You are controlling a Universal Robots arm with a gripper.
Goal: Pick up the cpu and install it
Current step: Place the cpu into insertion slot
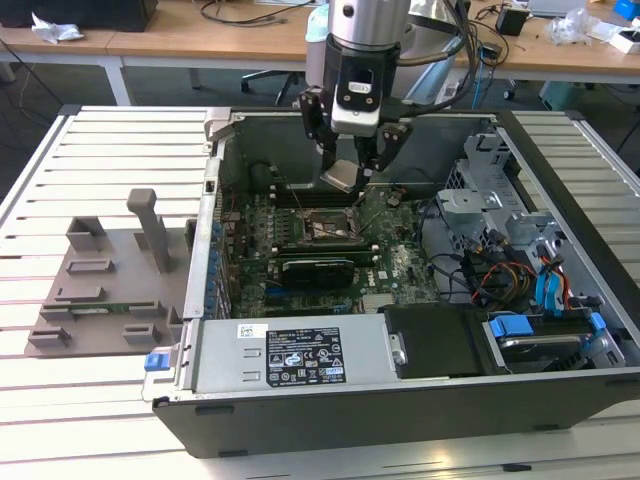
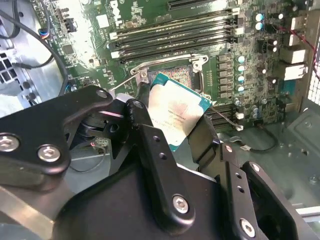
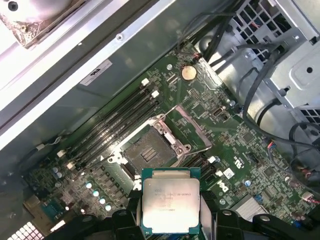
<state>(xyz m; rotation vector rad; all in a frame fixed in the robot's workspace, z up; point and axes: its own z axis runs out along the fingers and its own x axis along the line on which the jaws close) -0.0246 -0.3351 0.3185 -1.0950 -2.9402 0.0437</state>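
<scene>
Your gripper (image 1: 347, 160) hangs inside the open case (image 1: 400, 400), above the motherboard (image 1: 395, 268). Its two fingers are closed on the cpu (image 1: 340, 177), one on each of two opposite edges. In the exterior view the cpu sits right at the fingertips, sticking out below them and tilted rather than level.

In the second wrist view you see the cpu (image 2: 175, 112) pinched between the black fingers (image 2: 142, 122), with its silver top plate and green rim turned toward the camera. In the first wrist view the cpu (image 3: 171, 206) shows squarely between the two fingertips (image 3: 125, 220).

The socket (image 1: 325, 228) lies under the gripper, on the board. The cpu is clear of it and not seated. In the first wrist view the socket (image 3: 148, 152) is uncovered, with its metal frame around it, and the cpu hangs just beside it. In the second wrist view the socket (image 2: 176, 75) shows past the cpu's far edge, with the memory slots (image 2: 175, 42) beyond it.

A grey fixture (image 1: 110, 280) rests on the slatted table (image 1: 60, 400), outside the case on the exterior view's left, well apart from the gripper.
</scene>
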